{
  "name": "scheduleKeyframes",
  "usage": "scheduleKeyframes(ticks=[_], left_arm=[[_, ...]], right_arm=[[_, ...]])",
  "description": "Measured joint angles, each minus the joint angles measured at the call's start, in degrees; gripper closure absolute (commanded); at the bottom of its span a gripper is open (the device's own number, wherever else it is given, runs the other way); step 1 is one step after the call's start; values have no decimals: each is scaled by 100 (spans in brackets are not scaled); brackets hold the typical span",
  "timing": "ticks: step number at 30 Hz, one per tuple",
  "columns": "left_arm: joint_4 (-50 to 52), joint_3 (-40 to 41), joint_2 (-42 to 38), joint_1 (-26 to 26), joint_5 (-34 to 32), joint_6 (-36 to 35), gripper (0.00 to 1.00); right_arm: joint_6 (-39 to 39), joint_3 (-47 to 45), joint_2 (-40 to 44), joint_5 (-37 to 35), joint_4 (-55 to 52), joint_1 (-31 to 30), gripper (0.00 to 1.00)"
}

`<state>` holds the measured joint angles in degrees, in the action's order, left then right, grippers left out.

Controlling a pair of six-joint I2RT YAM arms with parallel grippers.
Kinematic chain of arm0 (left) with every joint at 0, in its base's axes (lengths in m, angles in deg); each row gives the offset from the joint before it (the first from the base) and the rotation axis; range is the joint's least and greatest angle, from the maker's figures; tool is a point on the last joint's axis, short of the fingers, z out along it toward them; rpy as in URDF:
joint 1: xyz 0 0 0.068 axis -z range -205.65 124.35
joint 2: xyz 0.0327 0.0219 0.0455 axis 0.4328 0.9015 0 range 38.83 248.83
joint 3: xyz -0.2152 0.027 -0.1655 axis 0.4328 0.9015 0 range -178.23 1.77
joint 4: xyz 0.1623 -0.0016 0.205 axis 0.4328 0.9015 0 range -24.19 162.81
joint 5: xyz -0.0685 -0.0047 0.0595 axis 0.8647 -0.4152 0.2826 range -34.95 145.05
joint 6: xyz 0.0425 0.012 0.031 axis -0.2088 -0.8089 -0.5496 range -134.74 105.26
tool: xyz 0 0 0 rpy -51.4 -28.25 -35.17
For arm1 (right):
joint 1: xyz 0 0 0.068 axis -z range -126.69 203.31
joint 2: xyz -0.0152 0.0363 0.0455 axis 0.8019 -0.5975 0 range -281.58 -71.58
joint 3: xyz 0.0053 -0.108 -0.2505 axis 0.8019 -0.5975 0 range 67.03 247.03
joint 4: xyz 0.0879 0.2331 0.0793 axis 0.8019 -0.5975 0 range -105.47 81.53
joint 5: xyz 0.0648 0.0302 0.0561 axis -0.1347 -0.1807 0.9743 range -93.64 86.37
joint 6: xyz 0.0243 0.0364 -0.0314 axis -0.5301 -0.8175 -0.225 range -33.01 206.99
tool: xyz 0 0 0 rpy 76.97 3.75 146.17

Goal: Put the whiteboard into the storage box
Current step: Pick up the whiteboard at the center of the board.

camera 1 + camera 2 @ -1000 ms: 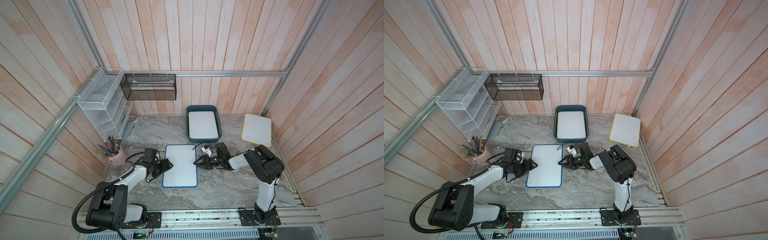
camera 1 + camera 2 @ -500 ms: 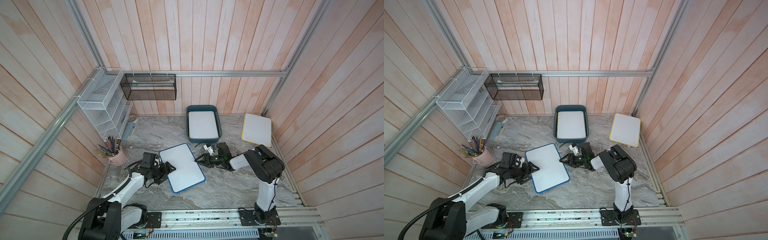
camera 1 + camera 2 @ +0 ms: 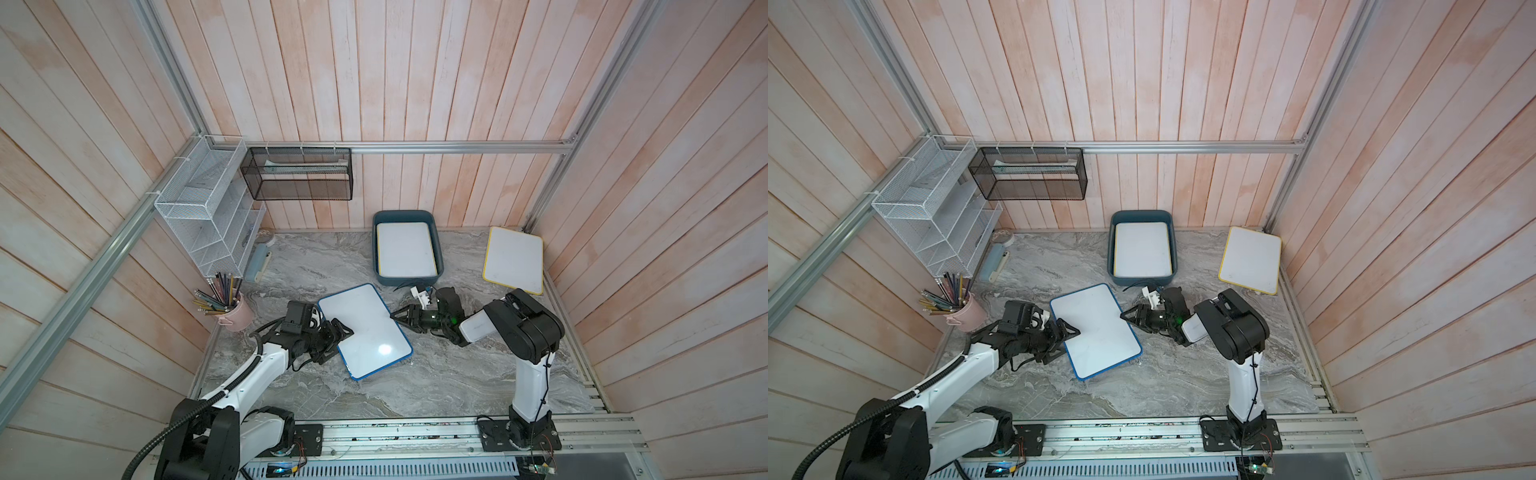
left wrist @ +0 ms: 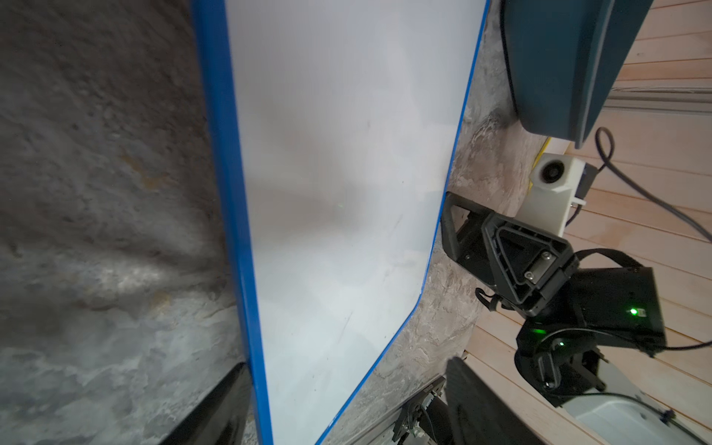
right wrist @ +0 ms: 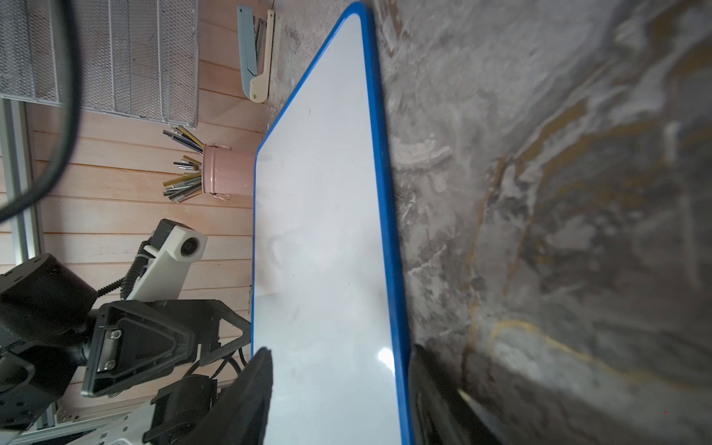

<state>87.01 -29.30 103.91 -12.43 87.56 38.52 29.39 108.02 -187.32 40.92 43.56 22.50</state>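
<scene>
Both spread, nothing pinched: my left gripper [image 3: 340, 344] and right gripper [image 3: 397, 321] flank the blue-framed rectangular whiteboard [image 3: 368, 328] (turning step, I reckon). Next: turn it square near the far teal plastic storage box [image 3: 407, 281].

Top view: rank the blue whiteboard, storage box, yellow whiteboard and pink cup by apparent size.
1. Blue whiteboard (nearer the camera, so its lead is unsure)
2. Storage box
3. Yellow whiteboard
4. Pink cup

Yellow-rimmed whiteboard [image 3: 365, 330] (teal storage box [image 3: 405, 215])
</scene>
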Motion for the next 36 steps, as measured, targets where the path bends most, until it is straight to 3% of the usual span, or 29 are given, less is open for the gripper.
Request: scheduleKeyframes(ticks=[24,36], left_arm=[[-1703,184,-221,-79,-179,533,26],[-3506,122,-179,-87,-83,654,26]], right_arm=[[-387,-83,-87,-345,483,136,42],[-721,-24,-232,87,599,140,42]])
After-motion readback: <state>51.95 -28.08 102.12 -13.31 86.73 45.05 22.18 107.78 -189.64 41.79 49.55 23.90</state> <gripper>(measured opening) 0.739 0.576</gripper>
